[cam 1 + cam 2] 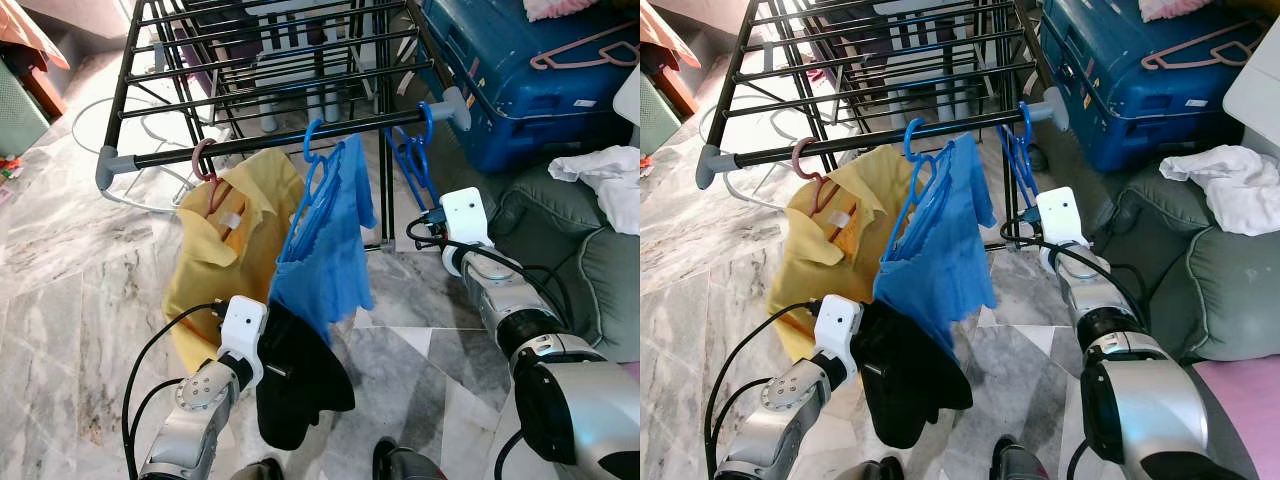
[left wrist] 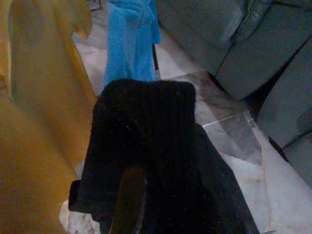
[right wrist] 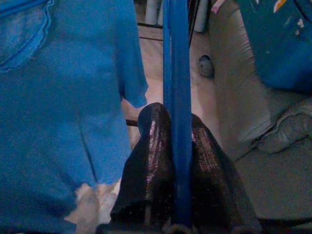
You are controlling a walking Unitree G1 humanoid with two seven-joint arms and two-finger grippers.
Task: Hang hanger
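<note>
Blue hanger (image 1: 415, 160) hooked on the rack's near rail (image 1: 290, 138), far right.
Clamped between right gripper (image 3: 179, 146) fingers, just below the rail.

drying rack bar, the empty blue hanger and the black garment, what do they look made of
The drying rack bar looks like metal tubing with a black coating and grey plastic end caps, going by its thin, straight run. The empty blue hanger, clamped in the right gripper, seems smooth moulded plastic with an even colour. The black garment in the left gripper looks like ribbed knit fabric, matte.
</note>
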